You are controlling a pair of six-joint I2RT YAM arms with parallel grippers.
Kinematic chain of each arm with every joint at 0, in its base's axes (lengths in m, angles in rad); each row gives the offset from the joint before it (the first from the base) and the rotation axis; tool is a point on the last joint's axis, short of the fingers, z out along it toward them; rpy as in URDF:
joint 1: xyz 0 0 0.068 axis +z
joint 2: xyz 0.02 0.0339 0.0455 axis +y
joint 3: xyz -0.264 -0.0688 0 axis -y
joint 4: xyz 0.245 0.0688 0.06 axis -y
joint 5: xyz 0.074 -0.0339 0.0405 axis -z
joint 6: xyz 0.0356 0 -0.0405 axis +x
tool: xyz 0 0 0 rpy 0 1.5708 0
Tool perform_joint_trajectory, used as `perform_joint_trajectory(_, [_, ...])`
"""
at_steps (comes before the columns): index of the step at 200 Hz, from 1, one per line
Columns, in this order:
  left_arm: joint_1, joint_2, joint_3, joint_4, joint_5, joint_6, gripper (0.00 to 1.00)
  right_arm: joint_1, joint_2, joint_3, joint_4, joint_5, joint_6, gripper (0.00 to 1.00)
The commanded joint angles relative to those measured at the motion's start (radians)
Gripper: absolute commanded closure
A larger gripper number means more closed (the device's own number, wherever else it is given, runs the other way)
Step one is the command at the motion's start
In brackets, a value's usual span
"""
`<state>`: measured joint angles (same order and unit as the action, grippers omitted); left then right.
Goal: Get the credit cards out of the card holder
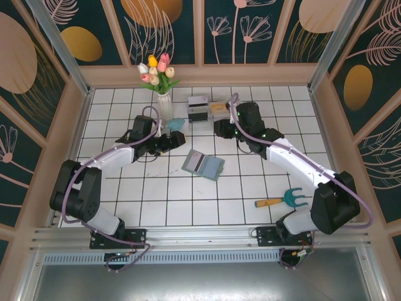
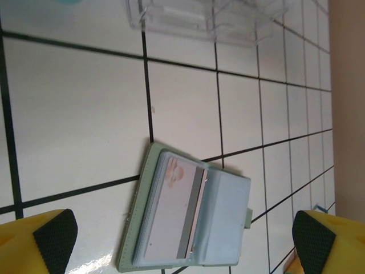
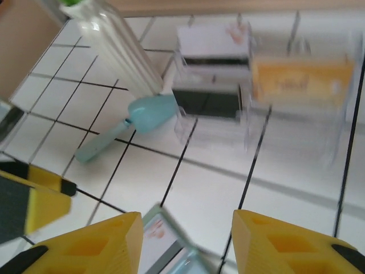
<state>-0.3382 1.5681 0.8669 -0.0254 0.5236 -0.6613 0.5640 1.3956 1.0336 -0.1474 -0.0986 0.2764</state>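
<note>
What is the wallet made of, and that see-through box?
The wallet looks like soft matte fabric or fake leather: dull, with no shine. The box looks like hard clear plastic: tiles show through it and its edges glint.

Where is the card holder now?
In the top view, the card holder lies open at the centre of the table, on the near side of the clear box.

Tulips (image 1: 155, 70) in a white vase (image 1: 164, 105), clear compartment box (image 1: 207, 110), teal scoop (image 3: 128, 127), wooden-handled teal rake (image 1: 283, 200), white tiled table (image 1: 244, 210)
</note>
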Motion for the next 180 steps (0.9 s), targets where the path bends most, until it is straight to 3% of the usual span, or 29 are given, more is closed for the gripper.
perform_joint_trajectory(1, [-0.023,0.024,-0.020,0.042,-0.018,-0.002,0.02,0.054,-0.053,-0.103,-0.028,0.069,0.381,0.52])
perform_joint_trajectory(35, [-0.064,0.050,-0.031,0.046,-0.015,-0.007,0.03,0.107,-0.073,-0.259,0.094,0.008,0.712,0.53])
perform_joint_trajectory(59, [-0.082,0.080,-0.031,0.037,-0.015,-0.009,0.08,0.165,-0.035,-0.290,0.154,-0.028,0.816,0.53])
perform_joint_trajectory(130, [-0.096,0.140,-0.019,0.020,-0.021,-0.022,0.23,0.228,0.213,-0.236,0.186,-0.146,0.827,0.53])
perform_joint_trajectory(180, [-0.095,0.139,-0.019,0.024,-0.027,-0.022,0.24,0.203,0.201,-0.254,0.009,-0.072,0.732,0.54])
